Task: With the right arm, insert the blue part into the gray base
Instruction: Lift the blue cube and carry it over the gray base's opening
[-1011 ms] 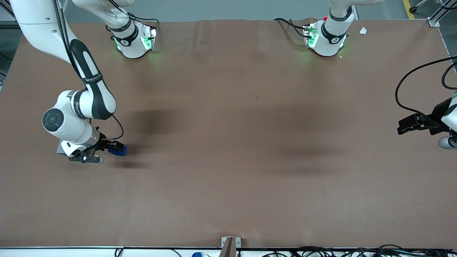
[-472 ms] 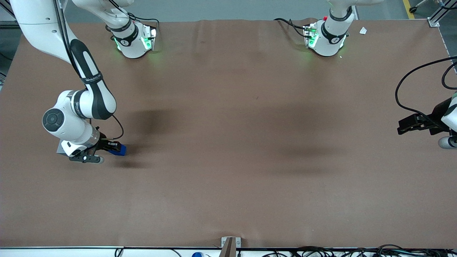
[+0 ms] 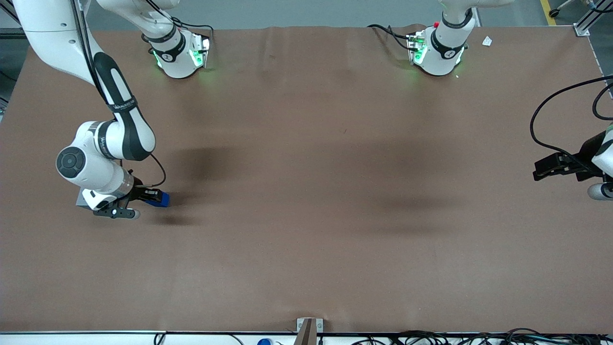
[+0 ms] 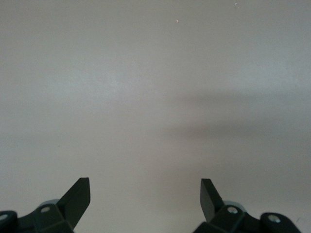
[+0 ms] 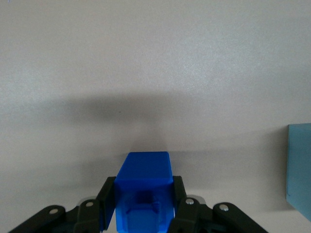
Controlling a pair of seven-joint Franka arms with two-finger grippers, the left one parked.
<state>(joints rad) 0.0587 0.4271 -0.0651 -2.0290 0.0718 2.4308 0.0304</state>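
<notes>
Brown table [image 3: 306, 191], grey floor [image 3: 287, 12]

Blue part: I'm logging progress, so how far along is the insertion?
Done: the gripper is shut on the blue part, near the table's working-arm end. In hand: carrying it; the gray base sits beside it, apart. Left: aligning the part over the base and inserting it.

table [image 3: 306, 191]: brown cloth | cables [image 3: 431, 338] (nearest camera edge) | paper scrap [image 3: 487, 41]

Your end effector [image 3: 155, 197] holds the blue part [image 3: 161, 199] near the table's [image 3: 306, 191] working-arm end, just beside the gray base [image 3: 82, 200].
</notes>
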